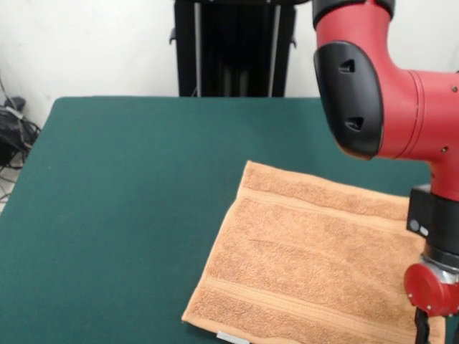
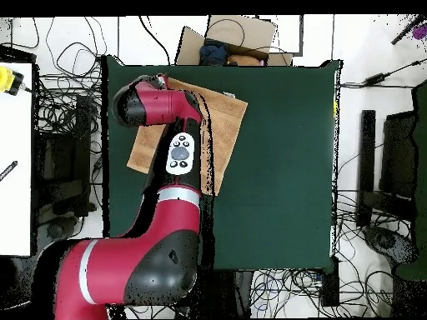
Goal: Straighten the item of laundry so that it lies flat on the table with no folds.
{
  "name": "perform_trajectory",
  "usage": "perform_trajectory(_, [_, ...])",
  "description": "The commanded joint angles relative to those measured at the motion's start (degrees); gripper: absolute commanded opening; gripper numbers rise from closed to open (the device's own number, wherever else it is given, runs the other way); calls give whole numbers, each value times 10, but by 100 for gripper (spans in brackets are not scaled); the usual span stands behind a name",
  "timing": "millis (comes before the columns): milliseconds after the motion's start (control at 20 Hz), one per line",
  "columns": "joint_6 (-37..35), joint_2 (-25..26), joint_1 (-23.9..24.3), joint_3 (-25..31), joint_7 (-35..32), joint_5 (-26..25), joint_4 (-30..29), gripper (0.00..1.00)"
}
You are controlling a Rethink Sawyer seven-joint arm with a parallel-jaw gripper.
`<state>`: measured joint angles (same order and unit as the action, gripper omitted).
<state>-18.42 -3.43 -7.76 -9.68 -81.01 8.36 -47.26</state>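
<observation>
Lying spread on the green tabletop [image 1: 122, 201], the orange-tan towel [image 1: 308, 265] shows woven bands near two ends and a white tag [image 1: 233, 337] at its near edge. Red arm [image 1: 401, 107] overhangs the towel's side; its fingers are released.

A black upright stand [image 1: 233, 46] stood against the white wall [image 1: 86, 43] beyond the far edge. Tangled black cables [image 1: 14, 132] lay on the floor at the left. From overhead, a cardboard box [image 2: 233, 37] holding dark items sat past one short side, loose cables [image 2: 67, 108] sprawled around, and a white side table [image 2: 15, 158] carried a yellow object [image 2: 7, 79].
</observation>
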Motion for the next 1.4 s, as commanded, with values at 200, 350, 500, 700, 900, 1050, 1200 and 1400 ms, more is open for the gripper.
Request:
perform_trajectory(200, [-122,-18,1,36,-125,20,-140,100])
perform_trajectory(350, [-107,-35,-9,29,-136,19,-152,100])
perform_trajectory(500, [-146,-39,-20,15,-146,25,-141,100])
perform_trajectory(700, [-224,-41,-37,-6,-164,33,-99,100])
perform_trajectory(900, [-200,-39,-37,-7,-178,36,-100,100])
perform_trajectory(1050, [-195,-50,-38,-7,-183,36,-115,100])
perform_trajectory(1200, [-187,-53,-38,-9,-188,36,-121,100])
perform_trajectory(1400, [-146,-63,-37,-5,-191,34,-150,100])
